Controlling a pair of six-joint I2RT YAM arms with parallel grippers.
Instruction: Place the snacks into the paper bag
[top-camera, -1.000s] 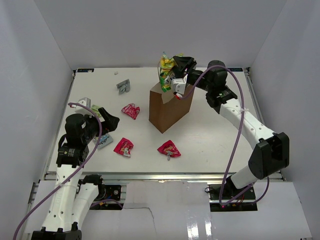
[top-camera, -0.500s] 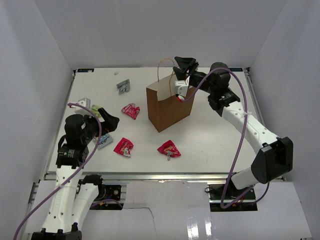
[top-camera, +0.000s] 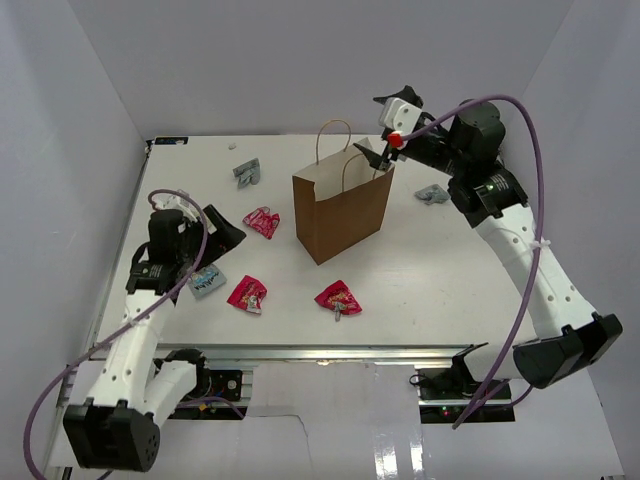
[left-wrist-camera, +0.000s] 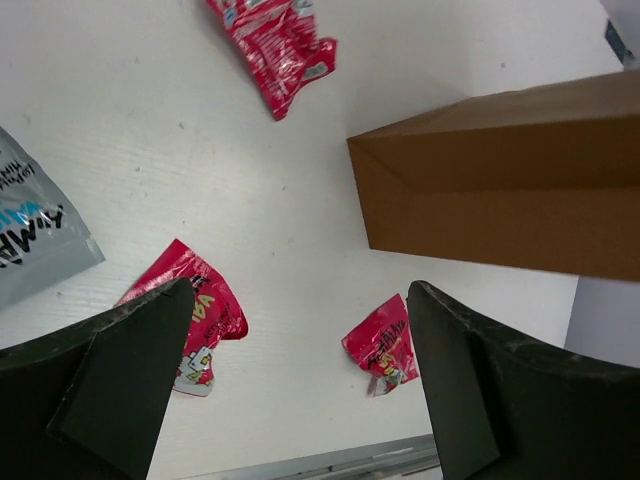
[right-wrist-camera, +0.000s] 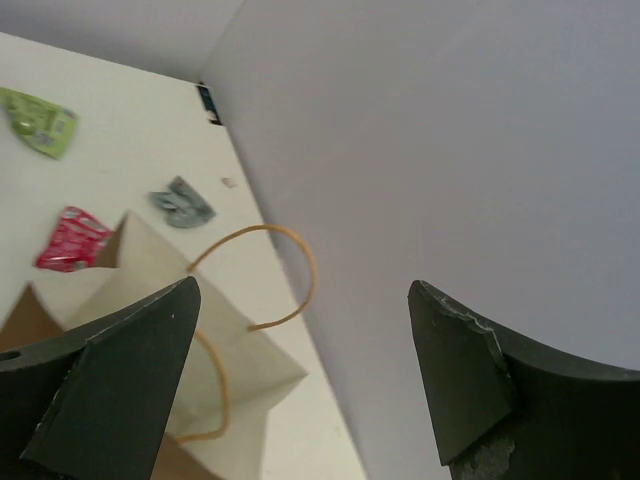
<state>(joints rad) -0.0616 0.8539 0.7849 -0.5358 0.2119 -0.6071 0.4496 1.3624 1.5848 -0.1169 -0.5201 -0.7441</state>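
The brown paper bag (top-camera: 340, 215) stands upright mid-table, its pale inside (right-wrist-camera: 190, 340) and loop handles (right-wrist-camera: 285, 260) below my right gripper. My right gripper (top-camera: 380, 158) is open and empty just above the bag's right rim (right-wrist-camera: 300, 385). My left gripper (top-camera: 222, 237) is open and empty above the table left of the bag (left-wrist-camera: 300, 385). Red packets lie left of the bag (top-camera: 261, 221) and in front of it (top-camera: 247, 293), (top-camera: 338, 298). Grey packets lie at the back (top-camera: 246, 172) and right of the bag (top-camera: 432, 193). A light blue packet (top-camera: 207, 282) lies under my left arm.
In the left wrist view the bag's brown side (left-wrist-camera: 500, 195) is to the upper right, with red packets (left-wrist-camera: 195, 325), (left-wrist-camera: 385, 345), (left-wrist-camera: 275, 40) and a grey packet (left-wrist-camera: 30, 235) around. A small green packet (right-wrist-camera: 40, 120) lies far left. White walls enclose the table.
The green-yellow packet held by my right gripper over the bag is gone from view. The right gripper has opened and drawn up and right. The left gripper has moved slightly forward.
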